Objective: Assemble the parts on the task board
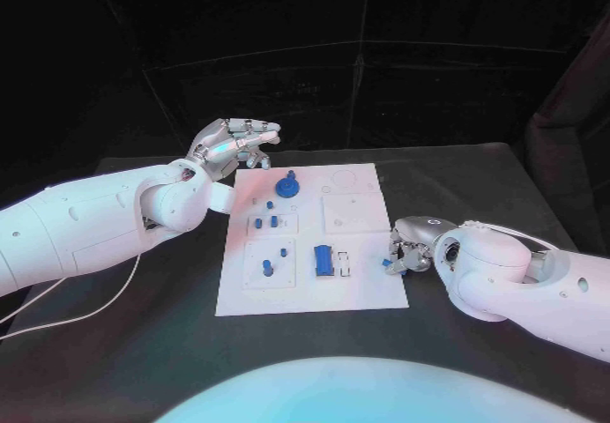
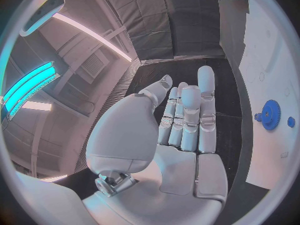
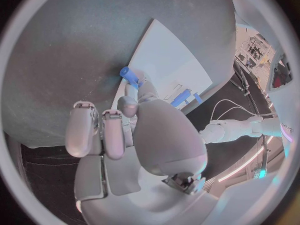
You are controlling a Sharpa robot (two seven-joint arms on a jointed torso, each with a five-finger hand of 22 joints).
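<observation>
The white task board (image 1: 368, 291) lies in the middle of the black table. On it stand a blue gear (image 1: 288, 186), a blue block (image 1: 324, 259) and several small blue pegs (image 1: 267, 267). My right hand (image 1: 413, 247) hangs raised at the board's right edge and pinches a small blue part (image 1: 386, 262) between thumb and a finger; the right wrist view shows that small blue part (image 3: 128, 75) at the fingertips, over the board's edge (image 3: 164, 60). My left hand (image 1: 235, 141) hangs raised beyond the board's far left corner, fingers straight, holding nothing. In the left wrist view the gear (image 2: 270, 114) lies beside the flat palm (image 2: 181, 150).
Square recessed fields (image 1: 353, 212) mark the board's right half. A white cable (image 1: 77, 308) trails under my left arm on the table. Black curtains close off the back. Bare tabletop (image 1: 495, 189) stretches right of the board.
</observation>
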